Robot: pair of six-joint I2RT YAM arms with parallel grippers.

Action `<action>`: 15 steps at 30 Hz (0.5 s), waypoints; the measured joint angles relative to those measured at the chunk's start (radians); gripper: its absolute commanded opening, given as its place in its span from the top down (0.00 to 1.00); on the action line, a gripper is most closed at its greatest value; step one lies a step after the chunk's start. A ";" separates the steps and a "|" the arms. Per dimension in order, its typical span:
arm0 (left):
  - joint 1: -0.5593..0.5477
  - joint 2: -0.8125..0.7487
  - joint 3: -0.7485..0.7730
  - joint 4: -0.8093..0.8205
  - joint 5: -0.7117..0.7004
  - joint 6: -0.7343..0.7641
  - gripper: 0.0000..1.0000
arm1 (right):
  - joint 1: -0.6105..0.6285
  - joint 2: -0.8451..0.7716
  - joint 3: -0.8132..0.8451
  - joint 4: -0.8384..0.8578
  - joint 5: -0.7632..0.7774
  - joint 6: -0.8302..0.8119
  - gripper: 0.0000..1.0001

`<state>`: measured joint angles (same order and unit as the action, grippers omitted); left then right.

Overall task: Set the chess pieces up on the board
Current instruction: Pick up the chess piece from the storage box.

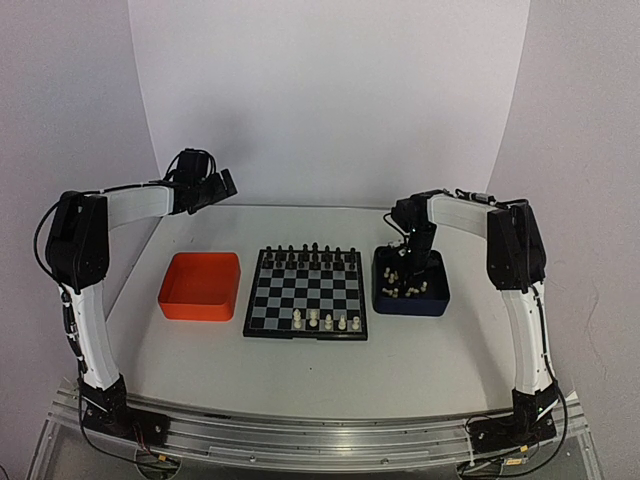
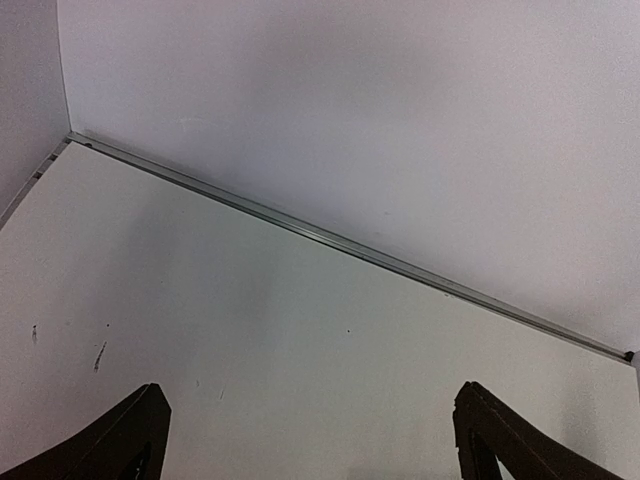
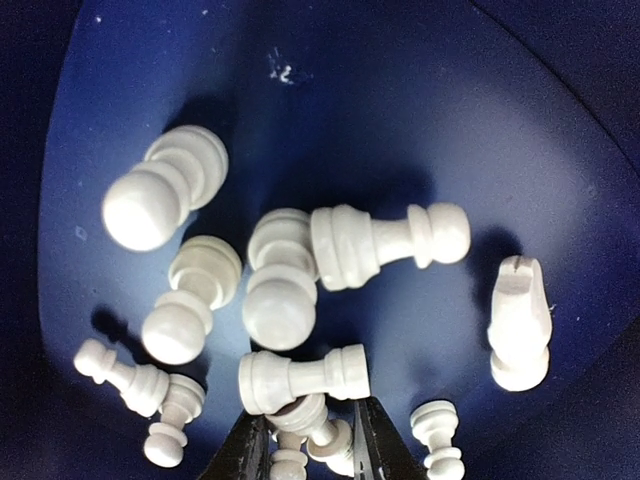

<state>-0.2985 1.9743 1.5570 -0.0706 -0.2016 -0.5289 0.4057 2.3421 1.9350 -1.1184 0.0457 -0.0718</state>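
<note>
The board (image 1: 290,296) lies mid-table with several cream-white chess pieces (image 1: 328,321) standing along its near edge. More white pieces (image 3: 300,378) lie jumbled on the floor of the dark blue tray (image 3: 400,120). My right gripper (image 3: 308,408) reaches down into that tray (image 1: 412,306). Its jaws stand a little apart, one on each side of a lying white piece (image 3: 318,428), with a slight gap on the right. My left gripper (image 1: 225,185) hangs high at the back left. It is wide open (image 2: 310,400) over bare table, holding nothing.
Black pieces (image 1: 310,251) fill the board's far rows. An orange tray (image 1: 200,286) sits left of the board. The dark blue tray stands right of the board. White walls close in the table at the back and sides.
</note>
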 measured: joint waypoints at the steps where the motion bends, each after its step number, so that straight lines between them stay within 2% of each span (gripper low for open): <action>1: 0.000 0.000 0.000 0.000 0.000 0.000 0.00 | 0.000 0.000 0.000 0.001 -0.003 0.003 0.69; 5: 0.000 0.000 0.000 0.000 0.000 0.000 0.00 | 0.000 0.000 0.000 0.004 -0.026 0.022 0.65; 15: 0.000 0.000 0.000 0.000 0.001 0.001 0.00 | 0.000 0.000 -0.002 0.007 -0.022 0.045 0.68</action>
<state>-0.2985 1.9743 1.5570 -0.0708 -0.2005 -0.5282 0.4057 2.3421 1.9327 -1.1114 0.0241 -0.0273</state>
